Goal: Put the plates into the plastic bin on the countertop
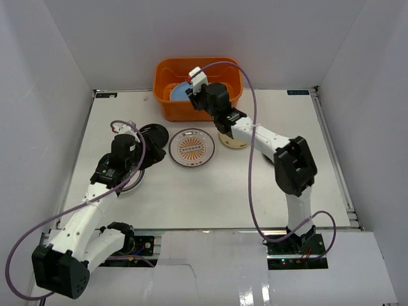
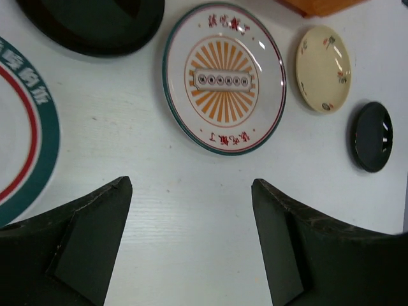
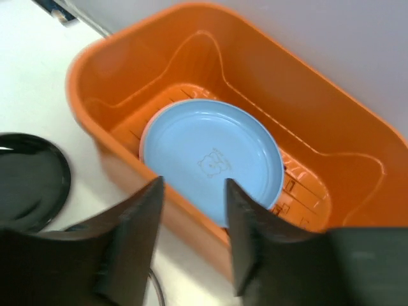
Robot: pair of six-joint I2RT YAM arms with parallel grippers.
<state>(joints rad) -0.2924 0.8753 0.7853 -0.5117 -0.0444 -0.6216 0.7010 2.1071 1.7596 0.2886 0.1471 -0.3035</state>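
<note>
White countertop (image 1: 210, 197) up front, and the left gripper (image 2: 189, 191) hovers high over it, jaws spread wide, nothing between them. Close beside it sits the teal-rimmed plate (image 2: 19, 140), and past that a glossy black plate (image 1: 156, 134). Ahead and a touch right lies the sunburst plate (image 2: 223, 78), flat and round, so no axis to favour. The left arm (image 1: 89, 204) looks the nearer one for it, with a clear path. Further right are the small tan plate (image 2: 323, 69) and a small black plate (image 2: 373, 137), and the right arm (image 1: 268, 140) stretches above the tan one. At the back, the right gripper (image 3: 192, 188) hangs over the near rim of the orange plastic bin (image 3: 306, 95), jaws part-open and empty. A blue plate (image 3: 210, 159) lies flat inside.
</note>
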